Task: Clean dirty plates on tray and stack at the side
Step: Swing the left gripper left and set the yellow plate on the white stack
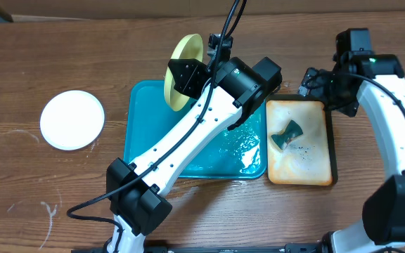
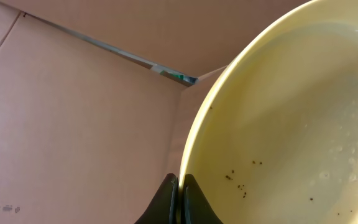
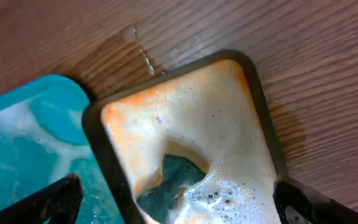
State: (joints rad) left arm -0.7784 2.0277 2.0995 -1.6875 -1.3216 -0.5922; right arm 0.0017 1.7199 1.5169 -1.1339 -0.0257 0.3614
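My left gripper (image 1: 188,74) is shut on the rim of the pale yellow-green plate (image 1: 181,65) and holds it on edge above the far left part of the teal tray (image 1: 146,140). In the left wrist view the fingers (image 2: 180,186) pinch the rim of the plate (image 2: 291,118), which is wet with a few dark specks. A white plate (image 1: 72,119) lies on the table to the left of the tray. I see no other white plate apart from it. My right gripper (image 1: 316,83) is open and empty over the far end of the small tray.
A black-rimmed tan tray (image 1: 332,151) full of foam stands right of the teal tray and holds a teal sponge (image 1: 287,135). The right wrist view shows its rim (image 3: 98,146), the sponge (image 3: 173,174) and the wet, soapy teal tray (image 3: 30,137). A cardboard wall stands behind.
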